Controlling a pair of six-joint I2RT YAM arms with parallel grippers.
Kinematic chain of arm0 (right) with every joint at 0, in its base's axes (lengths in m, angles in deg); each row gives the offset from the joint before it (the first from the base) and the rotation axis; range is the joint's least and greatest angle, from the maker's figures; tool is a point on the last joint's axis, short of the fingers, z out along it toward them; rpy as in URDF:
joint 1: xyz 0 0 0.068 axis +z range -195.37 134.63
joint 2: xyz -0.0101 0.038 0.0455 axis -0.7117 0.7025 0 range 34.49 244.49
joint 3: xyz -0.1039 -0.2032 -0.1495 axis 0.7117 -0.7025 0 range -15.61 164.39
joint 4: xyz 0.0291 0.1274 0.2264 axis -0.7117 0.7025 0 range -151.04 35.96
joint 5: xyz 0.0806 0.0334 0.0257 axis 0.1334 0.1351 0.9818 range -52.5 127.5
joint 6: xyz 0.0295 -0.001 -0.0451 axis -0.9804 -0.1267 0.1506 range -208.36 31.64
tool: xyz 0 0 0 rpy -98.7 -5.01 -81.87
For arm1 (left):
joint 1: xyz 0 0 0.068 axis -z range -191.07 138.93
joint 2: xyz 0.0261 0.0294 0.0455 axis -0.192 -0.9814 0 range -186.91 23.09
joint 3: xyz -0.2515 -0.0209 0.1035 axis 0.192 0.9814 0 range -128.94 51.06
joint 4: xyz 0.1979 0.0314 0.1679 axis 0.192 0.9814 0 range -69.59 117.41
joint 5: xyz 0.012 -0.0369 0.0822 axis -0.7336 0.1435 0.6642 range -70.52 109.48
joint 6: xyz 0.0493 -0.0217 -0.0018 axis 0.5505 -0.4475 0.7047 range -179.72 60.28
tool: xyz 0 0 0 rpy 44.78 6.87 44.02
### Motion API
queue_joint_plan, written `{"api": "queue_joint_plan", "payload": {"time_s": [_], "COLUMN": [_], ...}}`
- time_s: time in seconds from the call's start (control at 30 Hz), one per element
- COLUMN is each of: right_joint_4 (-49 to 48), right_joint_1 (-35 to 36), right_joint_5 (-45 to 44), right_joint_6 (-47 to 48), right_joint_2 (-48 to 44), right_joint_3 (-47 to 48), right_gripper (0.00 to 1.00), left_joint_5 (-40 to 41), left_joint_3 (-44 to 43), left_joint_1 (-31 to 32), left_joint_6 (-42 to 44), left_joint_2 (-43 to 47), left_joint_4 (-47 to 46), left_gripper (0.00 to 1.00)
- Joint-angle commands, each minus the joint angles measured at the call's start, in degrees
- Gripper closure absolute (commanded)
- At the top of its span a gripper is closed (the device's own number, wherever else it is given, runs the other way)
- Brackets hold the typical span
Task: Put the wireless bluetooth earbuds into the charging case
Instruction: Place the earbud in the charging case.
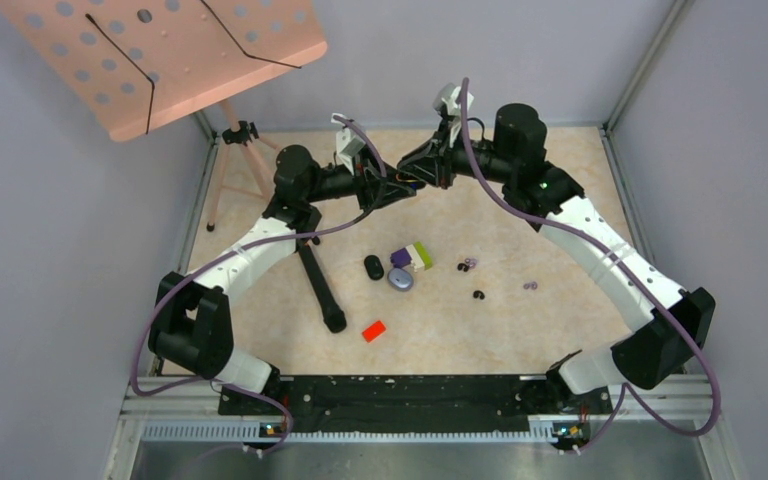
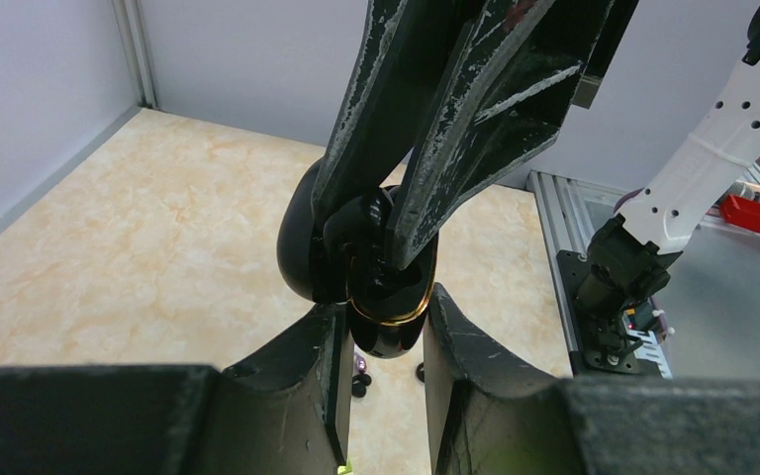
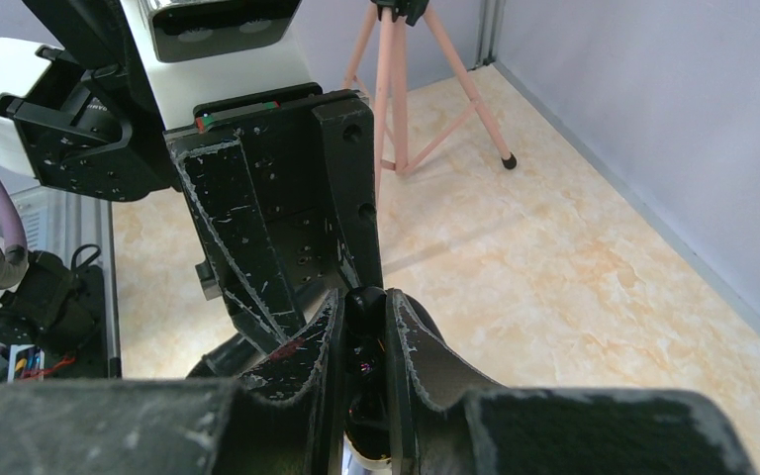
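My left gripper (image 1: 397,192) is shut on an open glossy black charging case (image 2: 388,334) with a gold inner rim and holds it in the air at the back of the table. Its lid (image 2: 300,247) hangs open to the left. My right gripper (image 1: 417,172) comes from the other side, shut on a black earbud (image 3: 366,309), its tips inside the case opening. In the left wrist view its fingers (image 2: 406,148) hide the case interior. Loose earbuds lie on the table: a purple and black pair (image 1: 468,265), a black one (image 1: 479,295), a purple one (image 1: 530,286).
A closed black case (image 1: 373,267), a purple case (image 1: 400,279), purple and green blocks (image 1: 413,256) and a red block (image 1: 373,330) lie mid-table. A black bar (image 1: 320,285) lies at the left. A pink stand (image 1: 160,55) with a tripod (image 1: 235,175) is at the back left.
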Motion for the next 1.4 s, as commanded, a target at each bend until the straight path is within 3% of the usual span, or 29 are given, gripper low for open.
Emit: {"api": "queue_joint_plan", "payload": {"time_s": [0.0,0.83,1.37], "right_joint_4": [3.5,7.5,16.7], "right_joint_1": [1.0,1.0,1.0], "right_joint_5": [0.6,-0.1,-1.2], "right_joint_6": [1.7,3.0,7.7], "right_joint_2": [-0.5,0.1,3.3], "right_joint_3": [1.5,6.2,13.4], "right_gripper": [1.00,1.00,1.00], "left_joint_5": [1.4,2.3,1.4], "left_joint_3": [-1.2,-0.5,-0.3], "left_joint_1": [-0.1,-0.6,-0.5], "left_joint_6": [1.2,3.5,7.3], "left_joint_2": [2.5,2.7,2.9], "left_joint_4": [-3.7,-1.5,2.4], "left_gripper": [1.00,1.00,1.00]}}
